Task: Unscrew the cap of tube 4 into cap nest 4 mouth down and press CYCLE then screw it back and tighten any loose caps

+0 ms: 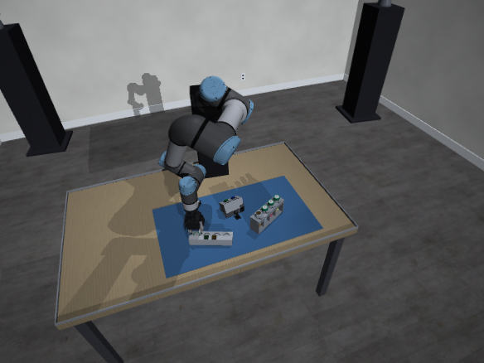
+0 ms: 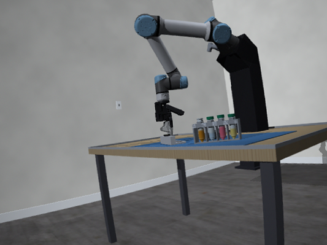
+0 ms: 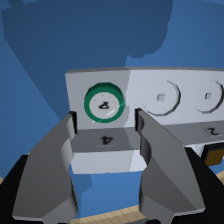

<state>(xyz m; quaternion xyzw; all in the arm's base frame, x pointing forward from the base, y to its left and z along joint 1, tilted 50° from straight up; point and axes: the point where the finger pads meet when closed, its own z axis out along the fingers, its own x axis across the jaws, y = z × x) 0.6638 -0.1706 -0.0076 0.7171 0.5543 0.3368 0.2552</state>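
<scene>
The green cap (image 3: 104,103) marked 4 sits flat in cap nest 4, at the end of the grey cap tray (image 3: 150,80) (image 1: 220,239) (image 2: 168,140). My gripper (image 3: 105,111) (image 1: 194,228) (image 2: 168,129) hangs straight down over that nest. Its fingers stand on either side of the cap with a small gap on each side, so it is open. The other nests in the wrist view are empty. In the decapping station (image 1: 267,220) (image 2: 216,131), tube 4 (image 2: 200,130) (image 1: 258,215), with orange liquid, has no cap. The other three tubes carry green caps.
The key housing (image 1: 231,205) with the blue and green keys stands between the tray and the station, behind both. All stand on a blue mat (image 1: 290,207) on the wooden table (image 1: 104,249). The arm's black pedestal stands at the table's far edge.
</scene>
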